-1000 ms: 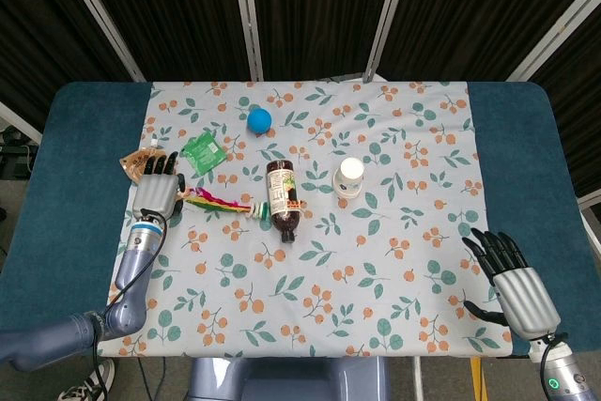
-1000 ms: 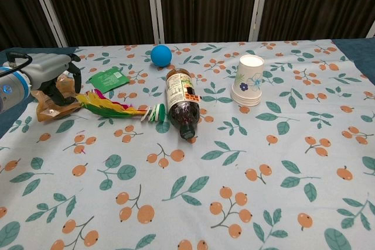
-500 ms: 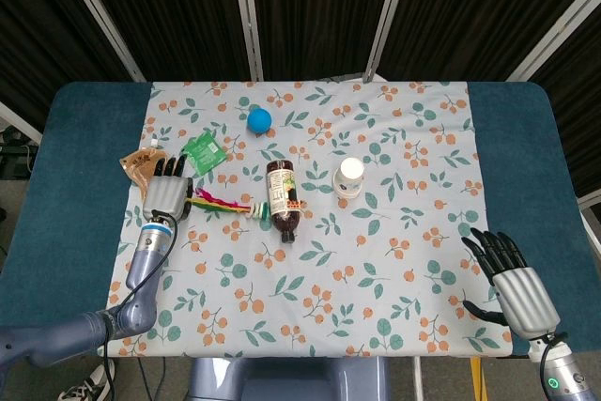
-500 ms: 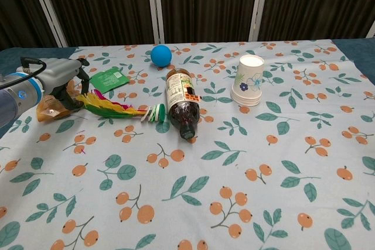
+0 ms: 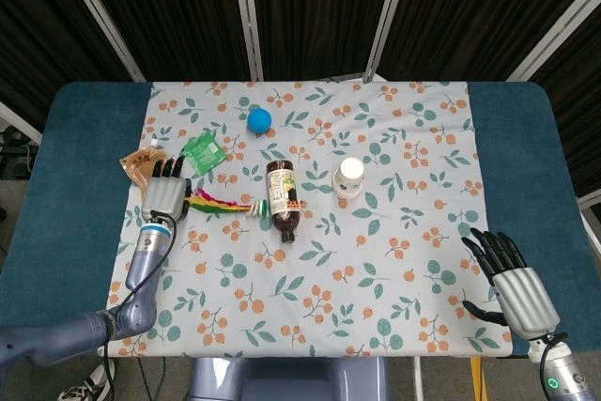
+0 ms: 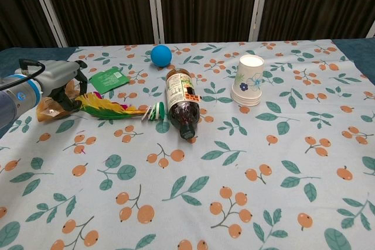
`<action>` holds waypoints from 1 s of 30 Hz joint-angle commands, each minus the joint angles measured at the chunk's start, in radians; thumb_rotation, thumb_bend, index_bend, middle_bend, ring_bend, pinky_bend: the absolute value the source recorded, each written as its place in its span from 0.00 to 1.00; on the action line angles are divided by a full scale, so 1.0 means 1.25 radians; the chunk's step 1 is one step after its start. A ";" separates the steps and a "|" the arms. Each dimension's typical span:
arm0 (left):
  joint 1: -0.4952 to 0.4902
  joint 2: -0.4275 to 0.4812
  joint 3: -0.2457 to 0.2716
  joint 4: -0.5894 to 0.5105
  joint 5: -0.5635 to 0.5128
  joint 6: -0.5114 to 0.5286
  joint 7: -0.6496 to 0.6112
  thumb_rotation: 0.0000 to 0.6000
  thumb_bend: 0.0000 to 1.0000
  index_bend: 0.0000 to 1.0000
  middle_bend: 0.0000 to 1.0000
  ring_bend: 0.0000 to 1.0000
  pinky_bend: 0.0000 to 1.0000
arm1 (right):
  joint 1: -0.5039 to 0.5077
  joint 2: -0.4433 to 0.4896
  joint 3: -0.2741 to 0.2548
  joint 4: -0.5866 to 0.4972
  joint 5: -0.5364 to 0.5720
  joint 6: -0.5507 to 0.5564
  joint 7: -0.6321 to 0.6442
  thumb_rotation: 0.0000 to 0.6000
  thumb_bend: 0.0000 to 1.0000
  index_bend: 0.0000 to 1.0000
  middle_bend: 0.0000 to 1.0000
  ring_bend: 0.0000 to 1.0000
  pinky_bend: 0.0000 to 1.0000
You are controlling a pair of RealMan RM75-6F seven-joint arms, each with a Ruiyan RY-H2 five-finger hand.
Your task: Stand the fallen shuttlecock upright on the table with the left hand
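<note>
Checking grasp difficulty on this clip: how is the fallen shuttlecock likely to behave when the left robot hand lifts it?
The shuttlecock lies on its side; its long thin feathers probably flex, so gripping there may feel floppy. It looks light. The stacked discs at its base, near the bottle, seem flat, so it may stand yet tip easily.

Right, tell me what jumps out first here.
The shuttlecock with bright feathers lies on its side left of centre, its disc base against the fallen brown bottle. The left hand grips its feather end, and a blue ball sits behind.
</note>
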 commanded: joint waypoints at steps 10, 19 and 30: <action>-0.008 0.063 -0.005 -0.087 0.052 0.030 0.002 1.00 0.57 0.58 0.00 0.00 0.00 | 0.001 0.000 0.000 0.001 0.000 -0.001 0.000 1.00 0.05 0.08 0.00 0.00 0.00; -0.029 0.181 -0.008 -0.257 0.105 0.059 0.067 1.00 0.57 0.60 0.00 0.00 0.00 | 0.000 -0.002 0.001 0.001 -0.001 0.001 -0.002 1.00 0.05 0.08 0.00 0.00 0.00; -0.052 0.288 -0.008 -0.408 0.153 0.082 0.109 1.00 0.57 0.63 0.00 0.00 0.00 | 0.000 -0.002 0.001 0.001 -0.001 0.002 -0.003 1.00 0.05 0.08 0.00 0.00 0.00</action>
